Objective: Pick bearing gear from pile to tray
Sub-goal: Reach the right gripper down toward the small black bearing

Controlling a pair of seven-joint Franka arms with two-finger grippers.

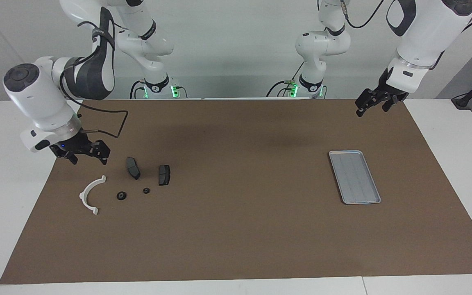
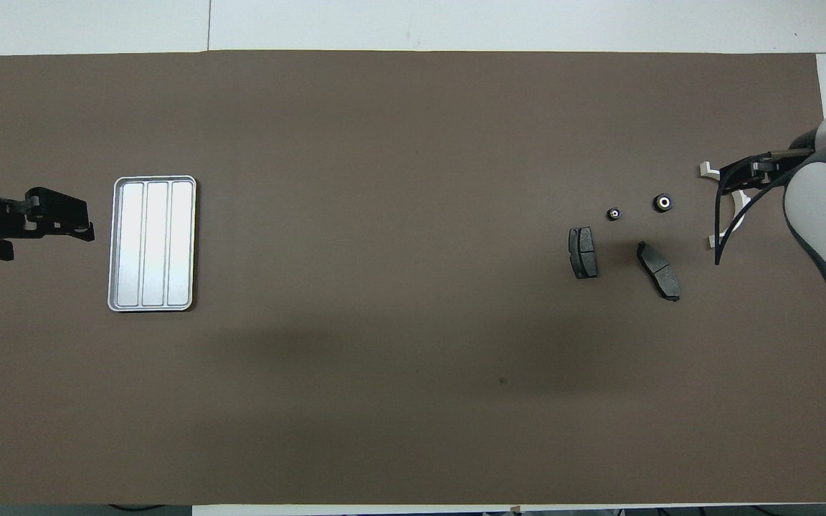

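White half-ring bracket (image 1: 91, 193) sits lowest in the facing view, with two small black round pieces beside it: the larger bearing gear (image 1: 121, 196) and a smaller one (image 1: 146, 191). Right gripper (image 1: 83, 152), fingers apart and empty, hangs over the mat at that end; the bearing gear lies to the side of it, toward the mat's middle. Two brake-pad plates (image 1: 133, 167) are close by. Left gripper (image 1: 377, 102) waits, apart, near the tray (image 1: 354, 177), which holds nothing. Right arm is clearly the nearer one.
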